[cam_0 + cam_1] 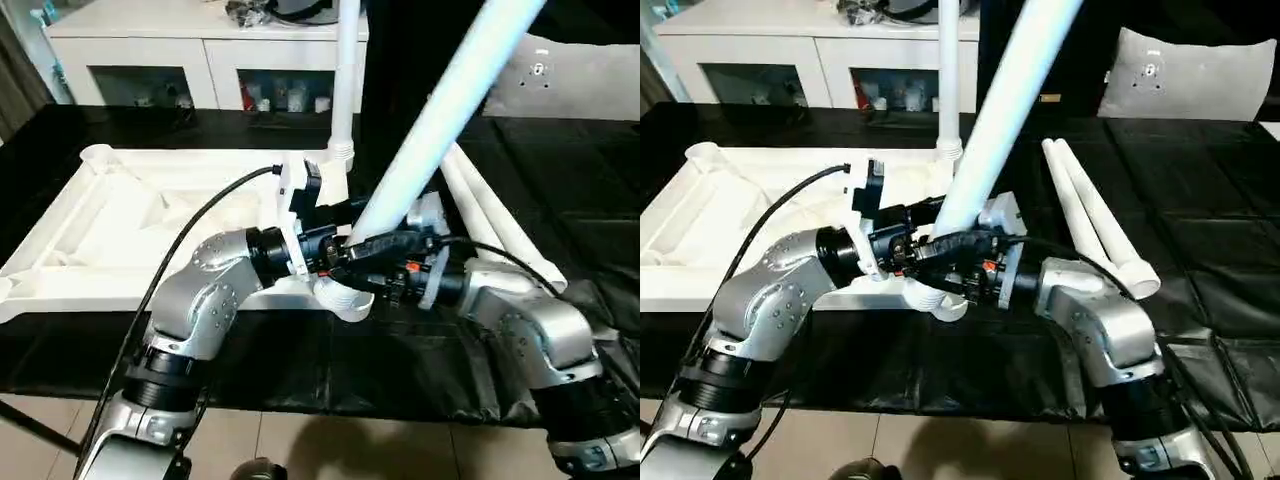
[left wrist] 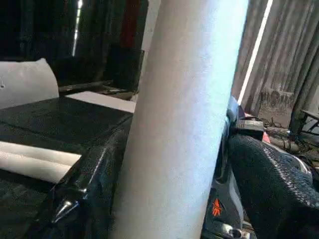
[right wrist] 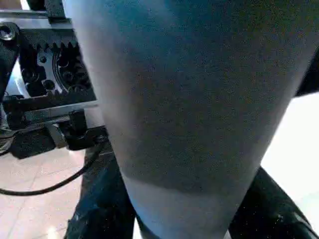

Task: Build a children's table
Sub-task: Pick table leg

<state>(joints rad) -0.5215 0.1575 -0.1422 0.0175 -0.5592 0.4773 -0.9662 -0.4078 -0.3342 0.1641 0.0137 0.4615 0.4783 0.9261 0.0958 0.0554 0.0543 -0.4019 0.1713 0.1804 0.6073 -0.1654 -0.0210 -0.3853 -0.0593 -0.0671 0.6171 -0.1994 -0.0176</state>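
The children's table top [image 1: 120, 230] lies ribbed side up on the black work surface. One white leg [image 1: 345, 80] stands upright in its far right corner socket. A second leg [image 1: 440, 110] leans up to the right, its lower end at the near right corner socket [image 1: 345, 298]. My right gripper [image 1: 378, 252] is shut on this leg just above the socket, and its fingers [image 3: 99, 209] press on both sides. From the other side my left gripper [image 1: 335, 250] straddles the same leg, with a gap between one finger [image 2: 269, 184] and the tube.
Two more white legs [image 1: 1095, 215] lie side by side on the black surface to the right of the top. A white cabinet with glass doors [image 1: 150, 60] stands behind, and a grey cushion [image 1: 1190, 75] at the far right.
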